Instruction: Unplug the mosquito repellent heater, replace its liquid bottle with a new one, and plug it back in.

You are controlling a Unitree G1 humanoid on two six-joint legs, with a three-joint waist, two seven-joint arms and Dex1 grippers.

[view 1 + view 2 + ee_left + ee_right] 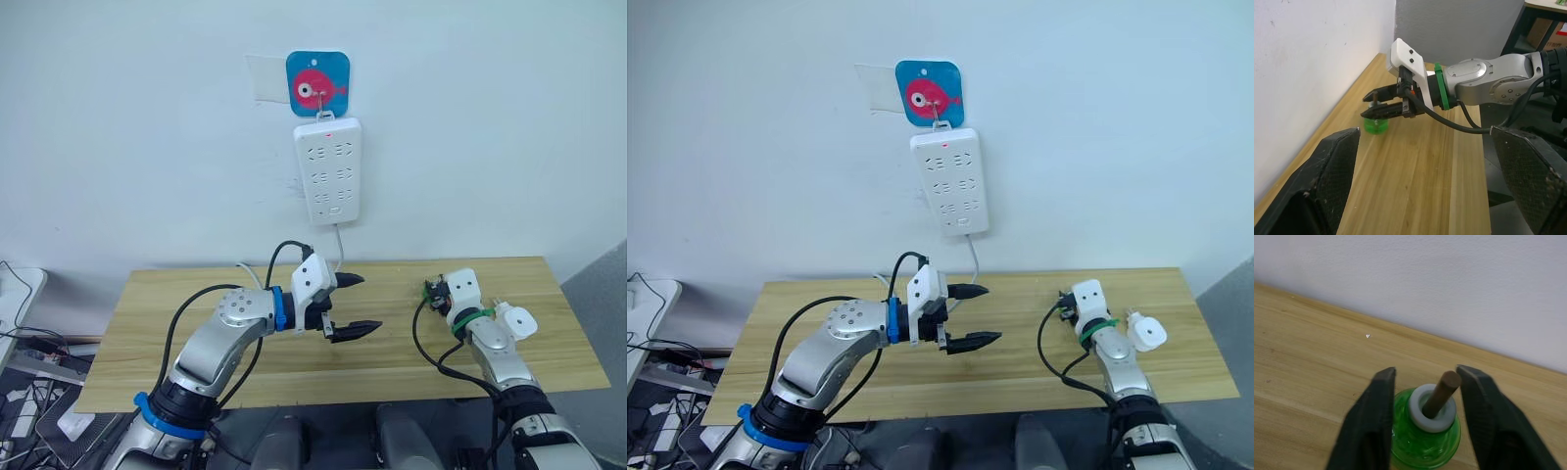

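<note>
- The left tool (351, 305) hovers over the middle of the counter (196, 304), fingers spread wide with nothing between them.
- The right tool (1370, 103) is low over the right part of the counter, near the wall, with its fingers pointing toward the wall.
- In the right wrist view its two fingers (1371, 421) stand either side of a green bottle (1422, 435), close to the bottle's sides; whether they press on it I cannot tell.
- The bottle is clear green, with a white collar (1432, 409) and a brown wick (1442, 390) sticking up and leaning a little.
- The bottle stands upright on the counter; the left wrist view shows its green base under the right tool's tips.
- The heater (516, 321), a small white rounded unit, is just beside the right forearm on its outer side, at the counter's right end; whether it rests on the counter or against the arm I cannot tell.
- A white power strip (328, 171) hangs upright on the wall above the counter from a hook on a blue sticker (317, 83) with a pink fish.
- A small red light shows at the strip's top, and its cord (339, 245) runs down onto the counter.
</note>
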